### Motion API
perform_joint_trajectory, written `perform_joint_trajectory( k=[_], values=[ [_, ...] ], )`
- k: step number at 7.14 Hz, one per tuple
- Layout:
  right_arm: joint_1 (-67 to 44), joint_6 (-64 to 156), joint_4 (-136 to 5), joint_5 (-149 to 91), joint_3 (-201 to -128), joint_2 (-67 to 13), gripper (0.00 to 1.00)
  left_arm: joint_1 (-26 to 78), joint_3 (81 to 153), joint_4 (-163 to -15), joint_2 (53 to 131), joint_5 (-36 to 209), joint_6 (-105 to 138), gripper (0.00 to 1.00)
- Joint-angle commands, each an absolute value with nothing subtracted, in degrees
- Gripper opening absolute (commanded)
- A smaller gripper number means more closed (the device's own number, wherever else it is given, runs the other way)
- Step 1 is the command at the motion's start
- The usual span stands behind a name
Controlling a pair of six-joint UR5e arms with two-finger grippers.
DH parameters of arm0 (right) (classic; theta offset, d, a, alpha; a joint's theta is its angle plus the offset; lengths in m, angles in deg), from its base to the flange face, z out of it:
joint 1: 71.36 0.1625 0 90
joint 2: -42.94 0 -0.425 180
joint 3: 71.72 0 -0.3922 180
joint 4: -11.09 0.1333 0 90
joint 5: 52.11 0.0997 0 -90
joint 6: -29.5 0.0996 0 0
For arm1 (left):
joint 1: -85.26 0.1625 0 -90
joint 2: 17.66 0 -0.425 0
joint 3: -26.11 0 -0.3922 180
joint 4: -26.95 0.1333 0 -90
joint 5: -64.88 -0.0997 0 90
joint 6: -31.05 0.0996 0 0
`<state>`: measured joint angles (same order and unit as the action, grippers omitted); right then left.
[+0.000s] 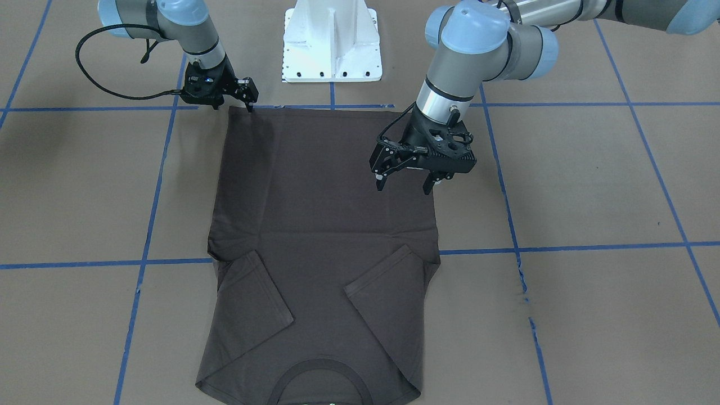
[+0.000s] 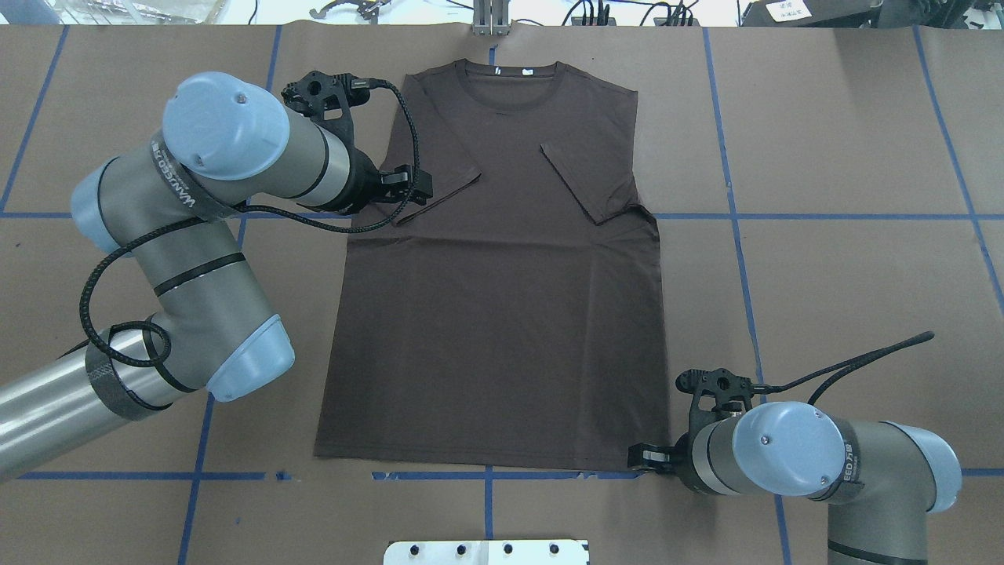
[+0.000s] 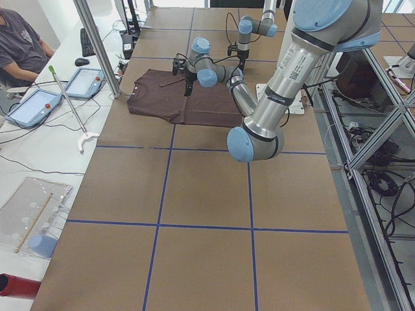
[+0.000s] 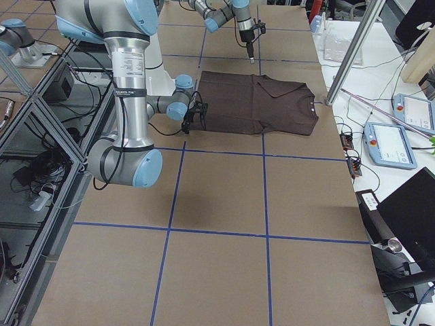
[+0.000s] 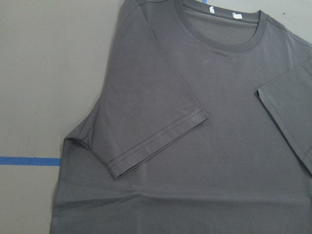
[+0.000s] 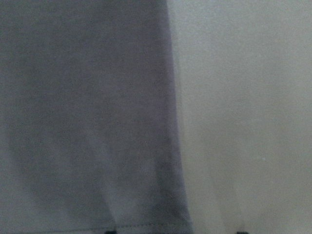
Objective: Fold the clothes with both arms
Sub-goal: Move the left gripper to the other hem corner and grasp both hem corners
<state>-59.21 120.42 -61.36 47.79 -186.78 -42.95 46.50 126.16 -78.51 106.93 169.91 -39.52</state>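
Note:
The dark brown T-shirt (image 1: 320,225) lies flat on the table, both sleeves folded in over the chest, and its collar (image 2: 510,78) with small white tags points away from the robot. My left gripper (image 1: 405,184) is open and empty, hovering above the shirt's left side below the folded sleeve (image 5: 156,141). My right gripper (image 1: 241,104) is low at the shirt's near right hem corner (image 2: 659,463), jaws apart. The right wrist view shows the shirt's side edge (image 6: 170,122) between the fingertips.
The white pedestal base (image 1: 332,50) stands just behind the hem. Blue tape lines (image 1: 596,246) grid the brown table. Beyond the collar end, a metal post (image 3: 97,45), tablets (image 3: 32,107) and a seated operator (image 3: 23,39).

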Motion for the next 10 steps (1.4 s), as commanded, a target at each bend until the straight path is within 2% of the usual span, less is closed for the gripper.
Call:
perform_joint_trajectory(
  k=[1,3,4,7,9,10],
  values=[
    [-58.45,120.30,-61.42,48.35,-186.85,-43.01,0.43,46.41,126.12,-78.52,106.88,169.91,-39.52,1.00],
    [-58.18,120.21,-61.42,48.35,-187.03,-42.84,0.19,46.32,126.12,-78.52,106.88,169.91,-39.52,1.00],
    [-58.09,120.29,-61.42,48.35,-187.20,-42.75,0.14,46.15,126.12,-78.52,106.88,169.91,-39.52,1.00],
    [-57.48,120.29,-61.42,48.35,-187.90,-42.58,0.00,46.06,126.12,-78.52,106.80,169.91,-39.52,1.00],
    [-56.43,120.56,-61.42,47.48,-190.71,-42.66,0.00,46.23,128.30,-79.39,102.96,170.43,-40.74,1.00],
    [-55.11,120.56,-61.42,47.47,-191.33,-42.75,0.00,47.36,132.76,-79.49,98.49,170.61,-47.45,1.00]
  ],
)
